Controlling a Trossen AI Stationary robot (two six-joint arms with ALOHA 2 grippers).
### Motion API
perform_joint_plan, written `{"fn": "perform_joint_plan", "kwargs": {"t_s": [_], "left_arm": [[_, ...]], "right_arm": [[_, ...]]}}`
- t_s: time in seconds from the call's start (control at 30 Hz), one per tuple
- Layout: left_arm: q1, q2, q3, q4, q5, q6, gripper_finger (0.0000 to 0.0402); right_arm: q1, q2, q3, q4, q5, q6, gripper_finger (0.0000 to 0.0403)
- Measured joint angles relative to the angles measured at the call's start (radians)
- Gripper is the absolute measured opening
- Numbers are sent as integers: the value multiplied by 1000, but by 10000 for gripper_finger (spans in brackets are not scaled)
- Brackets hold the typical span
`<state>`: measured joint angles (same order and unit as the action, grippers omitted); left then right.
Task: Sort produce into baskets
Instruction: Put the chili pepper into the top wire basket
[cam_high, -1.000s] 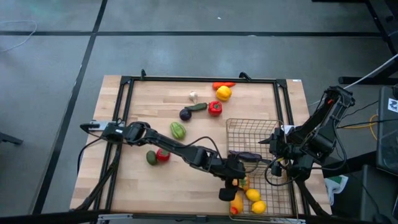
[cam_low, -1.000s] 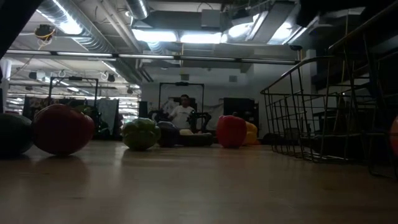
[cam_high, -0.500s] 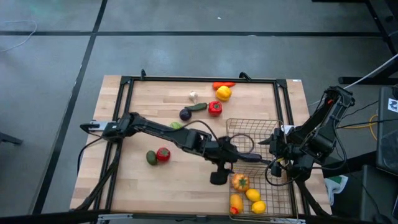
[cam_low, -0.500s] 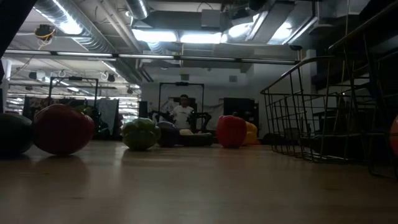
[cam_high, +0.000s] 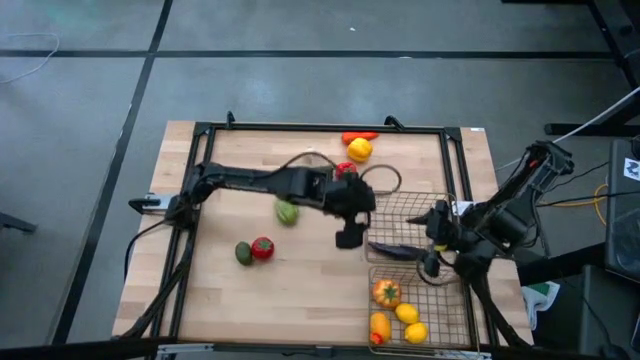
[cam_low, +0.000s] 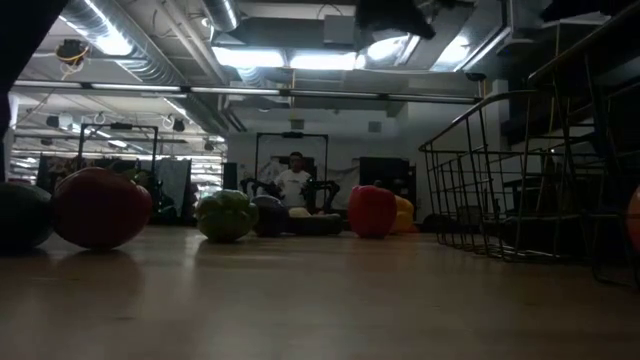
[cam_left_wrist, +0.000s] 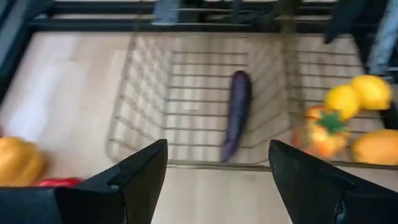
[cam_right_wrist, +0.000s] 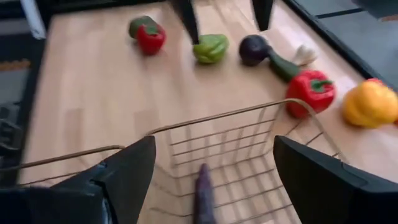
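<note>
Two wire baskets sit side by side at the table's right. The farther basket (cam_high: 400, 205) holds a long purple eggplant (cam_left_wrist: 236, 112). In the nearer basket (cam_high: 448, 318) lie an orange tomato (cam_high: 387, 292), two lemons (cam_high: 410, 322) and an orange piece (cam_high: 380, 327). My left gripper (cam_high: 348, 238) hangs open and empty above the table's middle, just left of the farther basket. My right gripper (cam_right_wrist: 214, 186) is open and empty above that basket's right part. A green pepper (cam_high: 288, 212), a red tomato (cam_high: 262, 248) and an avocado (cam_high: 243, 253) lie loose on the wood.
Near the far edge lie a yellow pepper (cam_high: 360, 150), a red pepper (cam_right_wrist: 311, 89), a round purple piece (cam_right_wrist: 254, 48), a green zucchini (cam_right_wrist: 283, 65) and garlic (cam_right_wrist: 305, 55). A black frame (cam_high: 300, 127) rims the table. A person (cam_low: 293, 180) stands far behind.
My left gripper has risen from over the nearer basket and swung toward the table's far edge and left, ending above the middle, its fingers no wider or narrower. The orange tomato it had covered now shows in the basket. My right gripper has shifted slightly leftward.
</note>
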<state>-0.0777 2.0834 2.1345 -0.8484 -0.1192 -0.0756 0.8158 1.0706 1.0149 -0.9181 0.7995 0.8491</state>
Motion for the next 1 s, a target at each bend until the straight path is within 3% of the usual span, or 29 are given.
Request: {"fn": "perform_joint_plan", "kwargs": {"t_s": [0.3,0.6,0.83,1.0], "left_arm": [[112,-1,0,-122,-1,97,276],[182,-38,0,-309,13,209,276],[228,-131,-11,-382,84,181,276],[237,-249,-127,-358,90,121,276]], "right_arm": [[-327,0,0,27,-208,-299,325],[-617,1,0,205,-390,-663,325],[-795,18,1,315,-556,-782,325],[-890,70,1,391,-675,-857,325]]}}
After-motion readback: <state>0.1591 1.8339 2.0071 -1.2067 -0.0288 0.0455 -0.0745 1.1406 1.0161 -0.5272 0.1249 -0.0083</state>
